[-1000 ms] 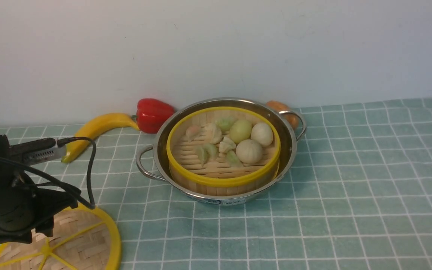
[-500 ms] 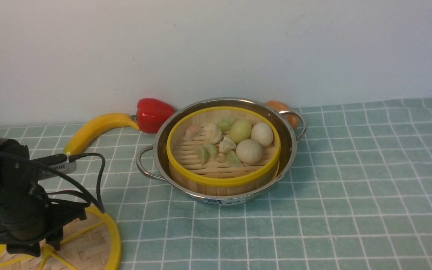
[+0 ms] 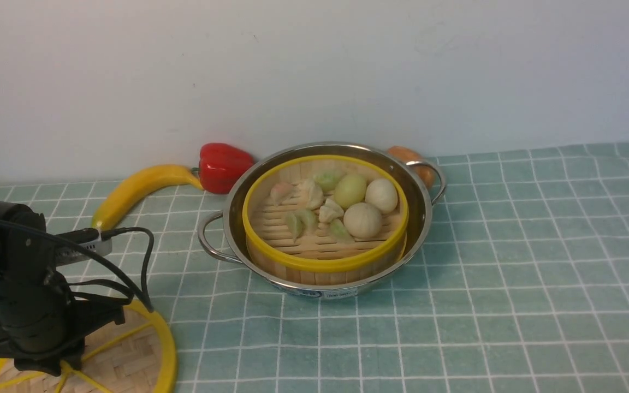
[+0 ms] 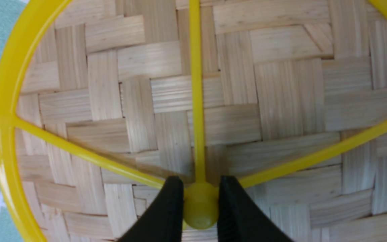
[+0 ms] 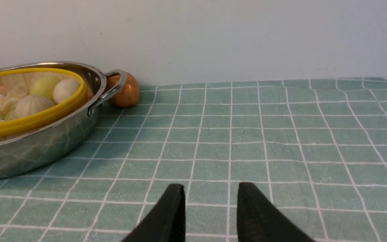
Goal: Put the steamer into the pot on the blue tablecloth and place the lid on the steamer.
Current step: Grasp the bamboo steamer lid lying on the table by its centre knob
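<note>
The steamer [image 3: 292,240], a bamboo basket with a yellow rim and toy buns, sits inside the shiny pot [image 3: 419,218] on the blue tablecloth [image 3: 511,273]. The lid [image 3: 123,355], a woven disc with yellow spokes, lies flat on the cloth at the near left. My left arm stands over it, and in the left wrist view my left gripper [image 4: 200,185] is shut on the lid's yellow centre knob [image 4: 200,210]. My right gripper [image 5: 210,190] hovers low over bare cloth, open and holding nothing, right of the pot [image 5: 45,144] and steamer [image 5: 29,124].
A banana [image 3: 140,188] and a red pepper [image 3: 224,166] lie against the wall left of the pot. A brown-orange round vegetable [image 5: 126,90] sits behind the pot's right handle. The white wall runs close behind everything.
My left arm has come down onto the lid and its jaws have closed on the centre knob. The pot, steamer and lid have stayed in place.
</note>
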Controlling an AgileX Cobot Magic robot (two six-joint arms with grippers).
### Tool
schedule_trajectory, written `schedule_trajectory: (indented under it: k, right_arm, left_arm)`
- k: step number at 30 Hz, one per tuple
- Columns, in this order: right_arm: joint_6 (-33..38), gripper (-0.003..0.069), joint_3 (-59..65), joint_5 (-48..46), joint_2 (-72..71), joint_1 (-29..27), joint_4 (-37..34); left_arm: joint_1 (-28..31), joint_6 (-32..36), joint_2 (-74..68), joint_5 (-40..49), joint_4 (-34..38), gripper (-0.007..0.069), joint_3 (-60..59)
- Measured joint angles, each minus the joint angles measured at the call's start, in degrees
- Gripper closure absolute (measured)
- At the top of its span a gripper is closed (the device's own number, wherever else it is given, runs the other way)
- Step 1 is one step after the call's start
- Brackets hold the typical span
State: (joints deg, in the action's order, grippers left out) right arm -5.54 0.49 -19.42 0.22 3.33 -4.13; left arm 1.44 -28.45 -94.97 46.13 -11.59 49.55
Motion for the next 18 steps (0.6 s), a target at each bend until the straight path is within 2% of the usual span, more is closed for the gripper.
schedule_trajectory:
  k: [7, 14, 18]
  right_arm:
    - [0.0, 0.0419, 0.0, 0.0, 0.0, 0.0, -0.12]
    - [0.0, 0.0419, 0.0, 0.0, 0.0, 0.0, -0.07]
    - [-0.05, 0.0419, 0.0, 0.0, 0.0, 0.0, -0.07]
  left_arm:
    - [0.0, 6.67, 1.89, 2.19, -0.97, 0.0505, 2.47]
    - [0.0, 20.78, 11.23, 13.21, -2.91, 0.0505, 15.39]
    - [0.0, 25.44, 13.33, 15.26, 0.14, 0.0505, 22.32]
